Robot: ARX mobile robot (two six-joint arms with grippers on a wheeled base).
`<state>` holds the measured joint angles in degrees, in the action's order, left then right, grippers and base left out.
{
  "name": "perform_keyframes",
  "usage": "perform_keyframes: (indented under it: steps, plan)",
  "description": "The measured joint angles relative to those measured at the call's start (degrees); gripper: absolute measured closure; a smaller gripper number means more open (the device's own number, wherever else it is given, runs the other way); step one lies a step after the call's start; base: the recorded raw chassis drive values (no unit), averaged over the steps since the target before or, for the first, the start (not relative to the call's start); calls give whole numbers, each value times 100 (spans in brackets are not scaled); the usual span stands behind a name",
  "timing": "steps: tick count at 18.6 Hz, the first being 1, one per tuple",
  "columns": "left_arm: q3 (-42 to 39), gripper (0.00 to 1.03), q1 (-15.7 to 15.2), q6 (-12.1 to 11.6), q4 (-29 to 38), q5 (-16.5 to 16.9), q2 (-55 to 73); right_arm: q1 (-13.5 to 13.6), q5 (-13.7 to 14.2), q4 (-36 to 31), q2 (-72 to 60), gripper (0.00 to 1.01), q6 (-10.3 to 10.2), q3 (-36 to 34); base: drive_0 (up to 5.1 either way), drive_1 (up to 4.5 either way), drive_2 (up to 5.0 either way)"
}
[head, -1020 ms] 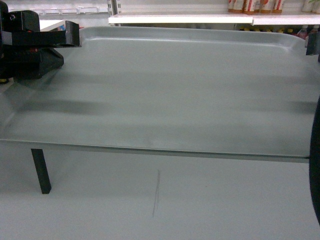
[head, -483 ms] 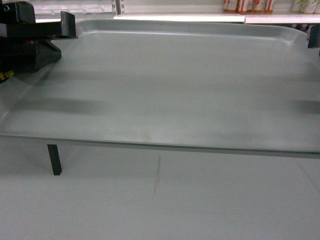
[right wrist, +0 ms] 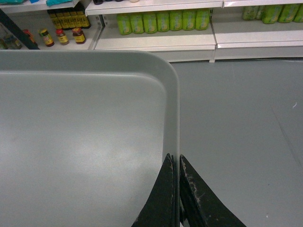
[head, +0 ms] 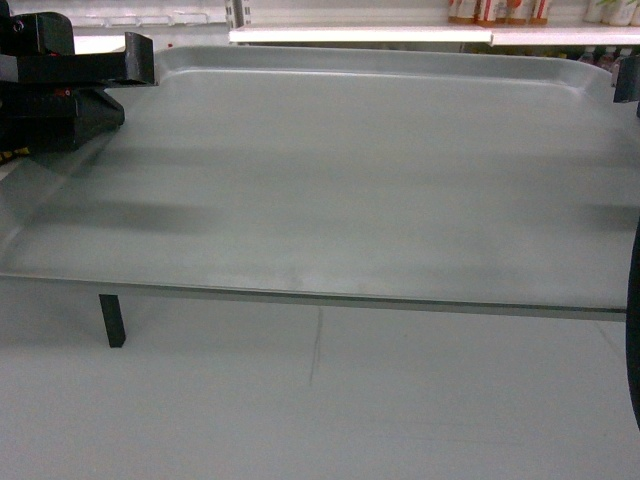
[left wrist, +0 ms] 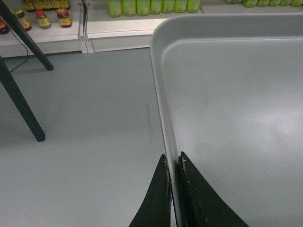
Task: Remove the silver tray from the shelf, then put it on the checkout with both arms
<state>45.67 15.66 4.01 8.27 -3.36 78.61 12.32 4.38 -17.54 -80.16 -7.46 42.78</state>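
Observation:
The silver tray fills the head view, held level in the air over the grey floor. My left gripper is shut on its left rim near the far corner. In the left wrist view the rim runs between the two black fingers of that gripper, with the tray to the right. My right gripper shows only at the head view's right edge. Its wrist view shows it shut on the right rim of the tray. A white shelf lies beyond the tray. The checkout's top is not in view.
A dark slanted leg stands on the floor under the tray's near edge, and two such legs show left of the tray. Store shelves with green bottles and jars line the far side. A black arm part crosses the right edge.
In the head view the tray and both grippers rose slightly, then settled. The dark leg under the tray drifted to the right. Both grips stayed as they were.

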Motion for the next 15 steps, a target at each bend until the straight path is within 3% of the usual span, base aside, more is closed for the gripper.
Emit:
perform_keyframes:
  steps: [15]
  plan:
    - [0,100,13,0,-11,-7,11,-2,9,4,-11,99,0,0,0,0,0]
